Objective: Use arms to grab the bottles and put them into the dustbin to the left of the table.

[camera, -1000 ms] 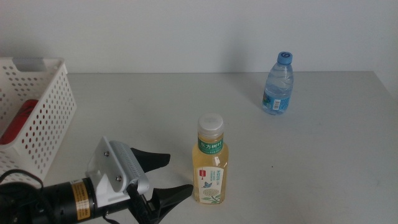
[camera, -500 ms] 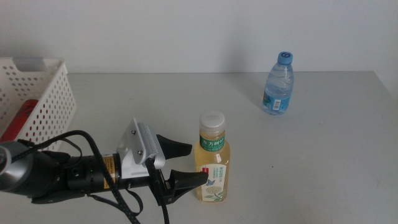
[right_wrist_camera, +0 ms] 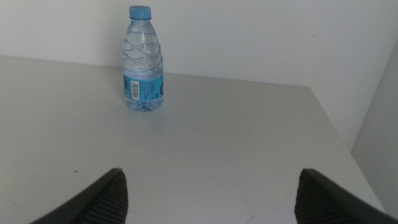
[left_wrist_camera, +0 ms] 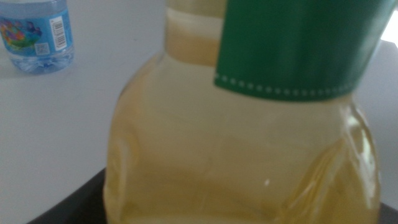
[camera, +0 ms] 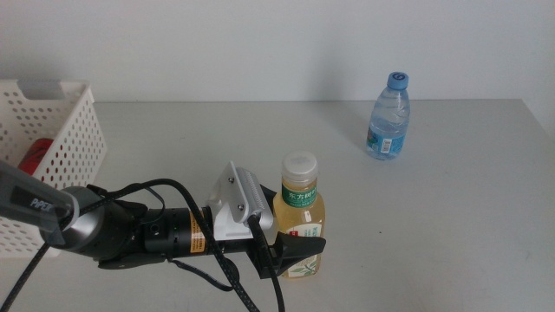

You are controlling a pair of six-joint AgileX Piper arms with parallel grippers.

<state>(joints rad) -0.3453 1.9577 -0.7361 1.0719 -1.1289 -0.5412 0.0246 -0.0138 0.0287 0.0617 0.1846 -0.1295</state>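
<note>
The yellow drink bottle point(camera: 301, 201) with white cap and green label stands upright at the front middle of the table point(camera: 434, 225). My left gripper point(camera: 299, 232) reaches in from the left, open, with one jaw on each side of the bottle's lower body. The bottle fills the left wrist view point(left_wrist_camera: 242, 137). The clear water bottle point(camera: 388, 117) with blue cap stands at the back right, also in the right wrist view point(right_wrist_camera: 144, 62) and the left wrist view point(left_wrist_camera: 37, 31). My right gripper point(right_wrist_camera: 217, 205) is open and empty, out of the middle view. The red can point(camera: 33, 156) lies in the white dustbin point(camera: 74, 143).
The white perforated dustbin stands at the table's left edge. The left arm's black cables point(camera: 234, 277) trail along the front. The table's back edge point(right_wrist_camera: 339, 134) runs close behind the water bottle.
My left gripper has moved right, from short of the yellow bottle to having its jaws on both sides of it. The yellow bottle has shifted slightly right and back; the water bottle has not moved.
</note>
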